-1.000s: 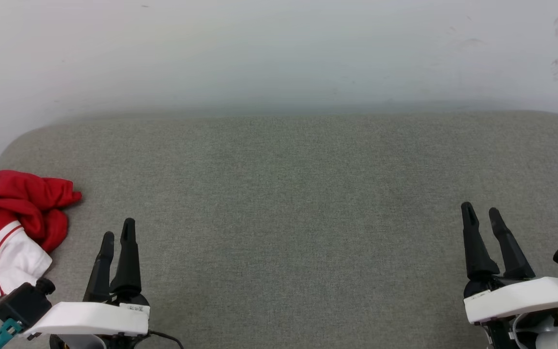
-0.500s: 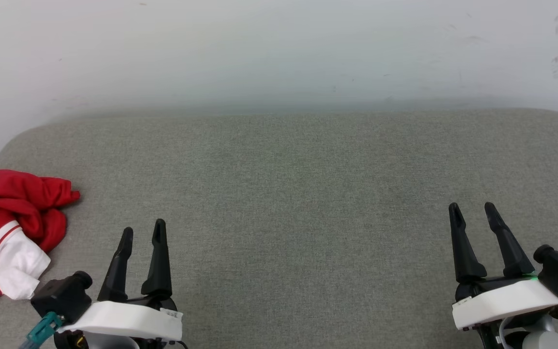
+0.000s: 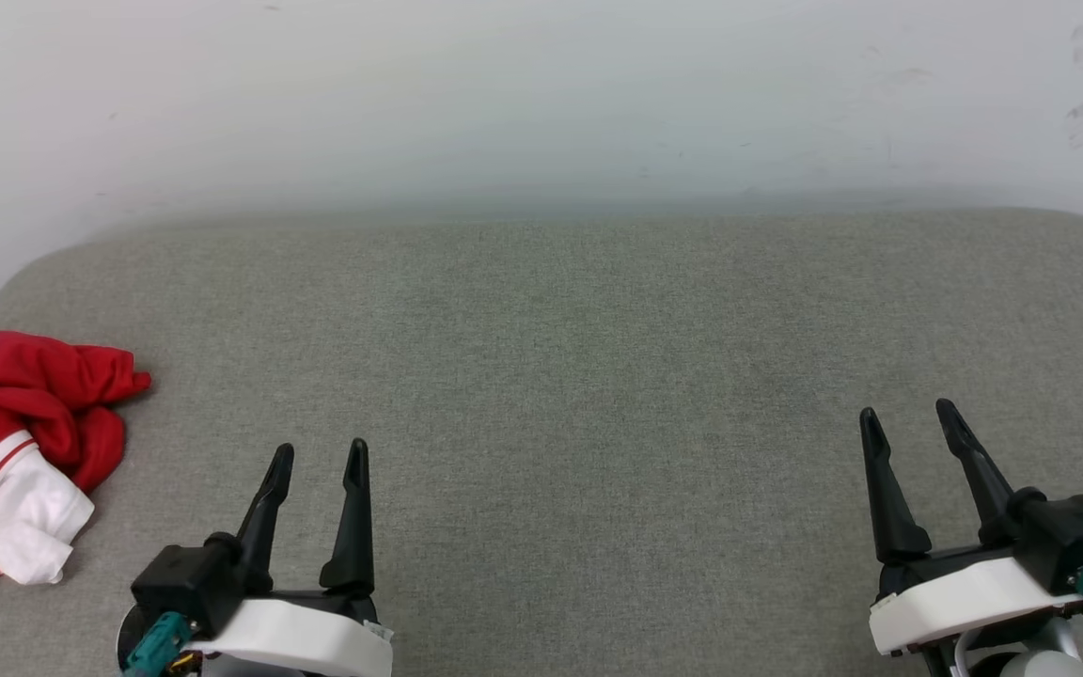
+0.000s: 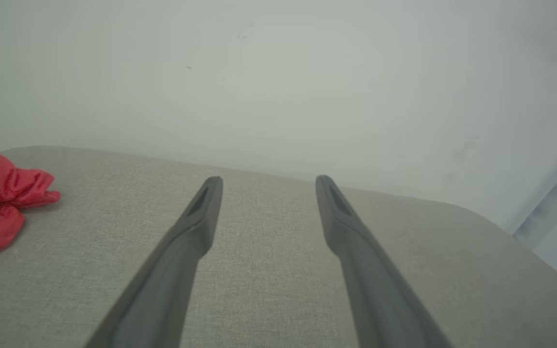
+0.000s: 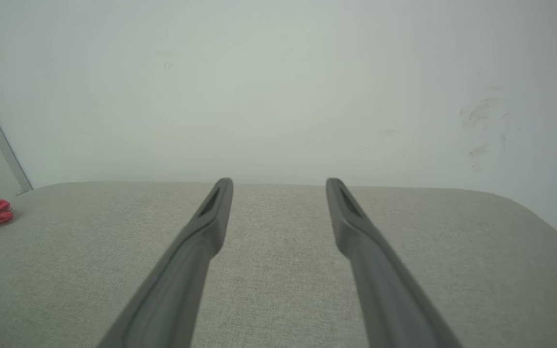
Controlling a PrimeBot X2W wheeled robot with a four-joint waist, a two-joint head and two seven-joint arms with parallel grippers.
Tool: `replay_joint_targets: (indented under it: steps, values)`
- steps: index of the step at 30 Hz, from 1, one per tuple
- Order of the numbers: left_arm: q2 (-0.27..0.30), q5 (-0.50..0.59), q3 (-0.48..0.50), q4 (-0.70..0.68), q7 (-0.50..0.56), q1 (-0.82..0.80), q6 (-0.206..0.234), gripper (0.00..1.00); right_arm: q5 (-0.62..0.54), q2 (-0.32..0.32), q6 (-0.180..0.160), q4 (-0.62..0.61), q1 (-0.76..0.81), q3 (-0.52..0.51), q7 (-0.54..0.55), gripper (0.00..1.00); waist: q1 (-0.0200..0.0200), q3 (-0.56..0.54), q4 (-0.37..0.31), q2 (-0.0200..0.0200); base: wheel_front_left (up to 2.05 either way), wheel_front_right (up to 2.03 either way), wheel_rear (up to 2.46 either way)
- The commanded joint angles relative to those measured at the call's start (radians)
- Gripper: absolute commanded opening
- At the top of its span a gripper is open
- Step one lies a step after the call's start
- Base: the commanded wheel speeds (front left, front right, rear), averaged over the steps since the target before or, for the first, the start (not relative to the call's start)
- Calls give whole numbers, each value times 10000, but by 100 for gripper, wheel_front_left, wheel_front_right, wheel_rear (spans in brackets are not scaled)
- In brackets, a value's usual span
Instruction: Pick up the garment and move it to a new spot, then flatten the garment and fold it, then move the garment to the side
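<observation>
The garment (image 3: 20, 442) was seen crumpled at the far left edge of the grey worktop (image 3: 579, 357) and was cut off by the picture's border. No lettering could be made out; only red cloth and a white sleeve with striped trim were shown. The left claw (image 3: 321, 449) and the right claw (image 3: 907, 411) were held wide and empty, apart from it.

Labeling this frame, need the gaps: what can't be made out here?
- Shirt: head view, left frame edge cuts it; crumpled, its own folds hide any print.
- Shirt, both wrist views: left edge leaves just a red bunch.
- Left gripper, right gripper: head view, bottom edge cuts off the arms behind.
- Pad: head view, near edge lies below the frame.
</observation>
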Motion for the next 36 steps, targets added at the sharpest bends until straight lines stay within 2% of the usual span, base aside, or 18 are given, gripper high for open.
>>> replay_joint_targets:
  steps: [1, 13, 20, 29, 36]
  values:
    - [113, 308, -117, -89, -93, -16, 119, 100, -303, 20, -2, -54, 62, -10, -79, 100, 0, 2, 0, 0, 0, 0, 0]
    - [717, 1496, -1308, 74, -351, 20, 1215, 100, -1477, 29, -4, -194, 63, 168, -353, 100, 0, 18, -37, 0, 0, 0, 0]
    - [728, 1563, -1528, 8, -510, 28, 1392, 100, -1833, 31, -4, -286, 136, 283, -482, 100, 0, 44, -66, 0, 0, 0, 0]
    - [161, 1481, -515, 72, -673, 337, 684, 100, -1077, 34, -4, -356, 238, 61, -660, 100, 0, 61, -104, 0, 0, 0, 0]
    - [-133, 2053, 65, 217, -794, 469, -44, 100, -1069, 36, -4, -215, 271, 50, -803, 100, 0, 73, -108, 0, 0, 0, 0]
